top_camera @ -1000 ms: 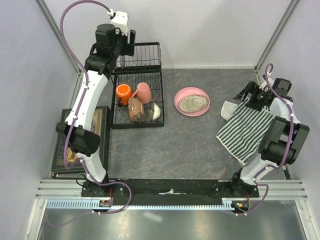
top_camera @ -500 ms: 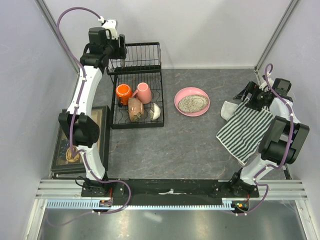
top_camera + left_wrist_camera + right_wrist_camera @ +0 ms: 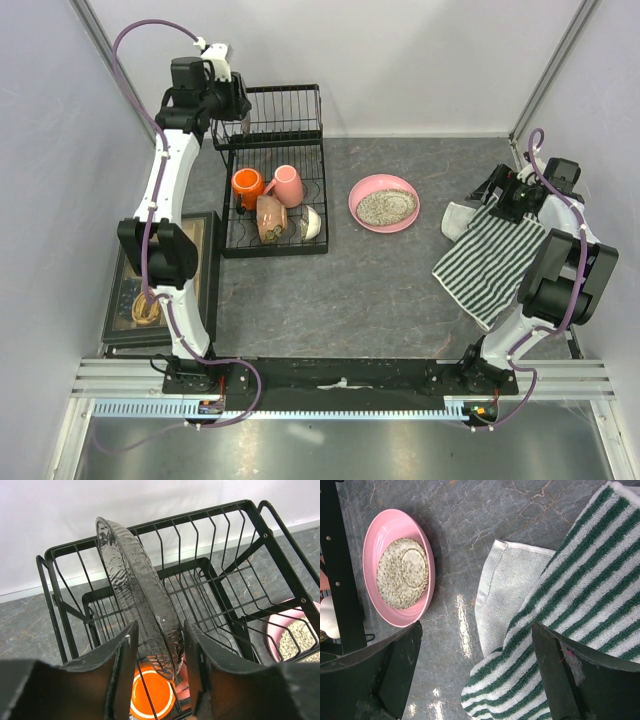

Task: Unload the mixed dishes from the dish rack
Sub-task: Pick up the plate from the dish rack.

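Pale lilac walls (image 3: 400, 60) enclose a dark grey marbled tabletop (image 3: 380, 290). The dish rack (image 3: 285, 112) stands at its far left. There the left pincer (image 3: 161, 632), part-closed, straddles an upright glass plate (image 3: 130, 565); whether it grips, I cannot tell. The right pincer (image 3: 475, 645) gapes empty above the striped cloth (image 3: 590, 595), with the pink dish (image 3: 402, 570) on the tabletop nearby.
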### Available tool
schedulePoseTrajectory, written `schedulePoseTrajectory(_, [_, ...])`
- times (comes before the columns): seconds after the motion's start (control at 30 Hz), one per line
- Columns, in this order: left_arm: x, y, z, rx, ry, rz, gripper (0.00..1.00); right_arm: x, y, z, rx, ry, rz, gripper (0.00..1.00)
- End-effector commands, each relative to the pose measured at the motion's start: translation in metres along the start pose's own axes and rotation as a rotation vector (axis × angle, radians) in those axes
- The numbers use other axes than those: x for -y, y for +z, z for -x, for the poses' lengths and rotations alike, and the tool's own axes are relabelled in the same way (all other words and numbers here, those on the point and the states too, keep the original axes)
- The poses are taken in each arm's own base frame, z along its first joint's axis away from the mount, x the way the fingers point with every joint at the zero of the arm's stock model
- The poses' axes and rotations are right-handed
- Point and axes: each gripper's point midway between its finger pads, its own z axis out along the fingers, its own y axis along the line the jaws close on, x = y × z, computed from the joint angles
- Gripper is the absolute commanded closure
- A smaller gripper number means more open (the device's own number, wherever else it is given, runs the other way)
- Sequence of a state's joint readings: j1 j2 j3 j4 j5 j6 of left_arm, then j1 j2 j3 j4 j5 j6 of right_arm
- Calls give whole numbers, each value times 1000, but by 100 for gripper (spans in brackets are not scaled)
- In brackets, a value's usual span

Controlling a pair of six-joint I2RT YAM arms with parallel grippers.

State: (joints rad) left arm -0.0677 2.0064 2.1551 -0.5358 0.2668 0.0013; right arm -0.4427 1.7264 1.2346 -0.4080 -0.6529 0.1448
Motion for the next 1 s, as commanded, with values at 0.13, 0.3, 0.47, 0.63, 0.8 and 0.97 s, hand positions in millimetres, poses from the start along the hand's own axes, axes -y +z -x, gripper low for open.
schedulePoseTrajectory(0.13, [7, -3, 22, 64, -16, -79, 63, 3, 1, 4, 14, -23, 2, 2])
schedulePoseTrajectory(0.3, [4, -3, 21, 63, -24, -90, 71, 4, 1, 3, 12, -21, 0, 2])
schedulePoseTrajectory(0.47, [3, -8, 25, 74, -35, -104, 76, 5, 3, 2, 8, -20, 0, 2])
schedulePoseTrajectory(0.63, [4, -13, 31, 86, -46, -106, 83, 5, 4, 2, 5, -18, 1, 2])
schedulePoseTrajectory(0.8, [6, -24, 42, 110, -52, -98, 83, 5, 3, 1, 4, -19, 4, 2])
schedulePoseTrajectory(0.97, [8, -33, 51, 132, -51, -92, 85, 6, 5, 1, 0, -16, 4, 2])
